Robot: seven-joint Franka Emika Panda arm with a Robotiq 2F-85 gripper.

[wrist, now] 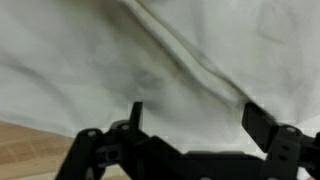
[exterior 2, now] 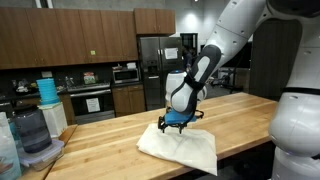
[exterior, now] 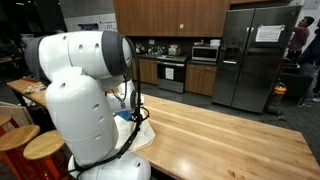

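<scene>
A long wooden countertop (exterior 2: 110, 135) fills the kitchen foreground, with a steel refrigerator (exterior 2: 150, 65) well behind it. The white Panda arm (exterior 2: 215, 50) bends down over a crumpled white cloth (exterior 2: 185, 148), which lies on the countertop near one edge. The gripper (exterior 2: 172, 126) hangs just above the cloth's far side, jaws spread wide and holding nothing — in the wrist view both fingers (wrist: 256, 118) stand over creased fabric.

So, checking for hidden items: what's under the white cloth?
The wooden table shows around the cloth; its folds hide whatever lies beneath. The open claw stands over it.
</scene>
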